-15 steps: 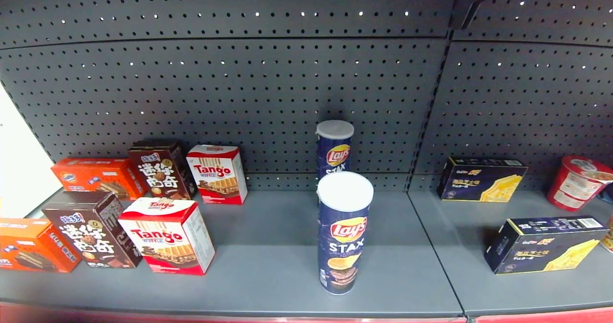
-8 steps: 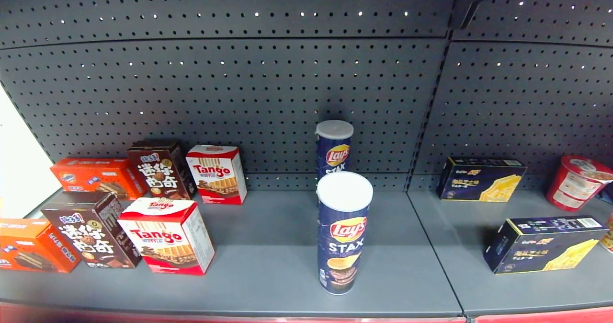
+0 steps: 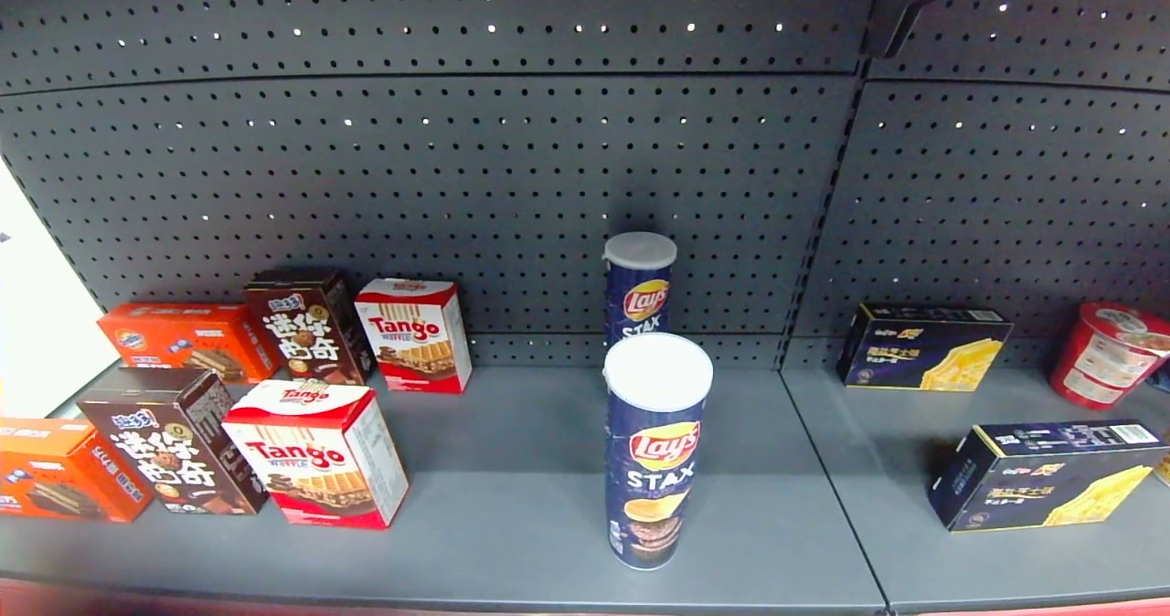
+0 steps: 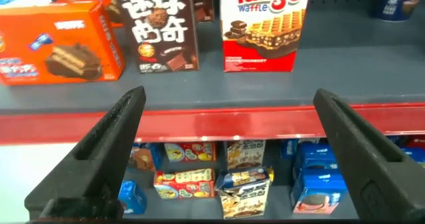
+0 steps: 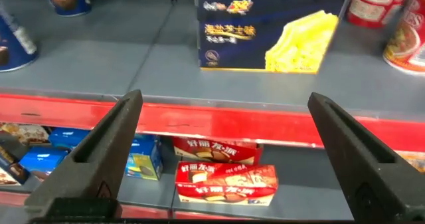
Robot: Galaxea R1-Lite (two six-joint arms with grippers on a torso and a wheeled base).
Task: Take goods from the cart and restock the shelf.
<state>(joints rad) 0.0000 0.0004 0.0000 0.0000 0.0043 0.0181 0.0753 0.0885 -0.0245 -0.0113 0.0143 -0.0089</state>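
Both wrist views: left tool (image 4: 229,94), right tool (image 5: 224,96) spread; head: chip cans (image 3: 656,442).

The left gripper (image 4: 229,96) hung empty in front of the red shelf edge (image 4: 219,123), its two black fingers (image 4: 99,157) spread wide apart. Behind that edge, on the grey shelf (image 4: 345,71), an orange box (image 4: 56,44), a brown box (image 4: 163,28) and a red-and-white wafer box (image 4: 262,28) stood side by side, close to the edge. Below the edge, small packets (image 4: 226,181) sat on a lower level.
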